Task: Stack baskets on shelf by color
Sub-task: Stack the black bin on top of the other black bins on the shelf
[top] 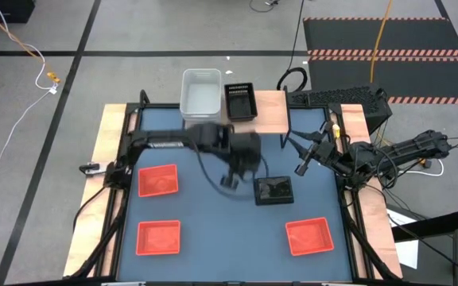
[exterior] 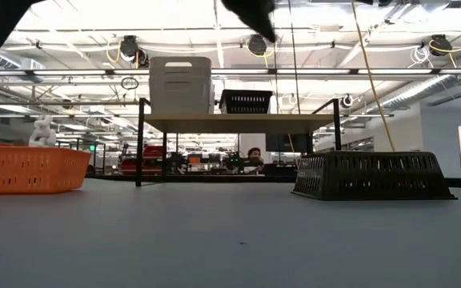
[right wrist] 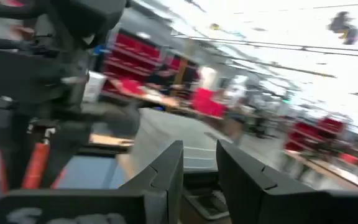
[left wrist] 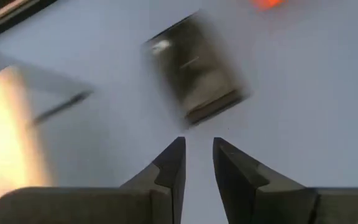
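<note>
Your table (top: 229, 238) has a blue-grey top with light wood strips down both sides, and at its far edge stands the shelf (top: 273, 111), a light-wood board on thin black legs. On the shelf you have a white basket (top: 200, 93) and, just beside it, a black basket (top: 241, 101). Directly on the table top lie three red baskets, two on the left side ( (top: 158, 180), (top: 158, 237)) and one at the near right (top: 308, 236), plus another black basket (top: 274, 190) near the middle, which the low view shows upside down.
</note>
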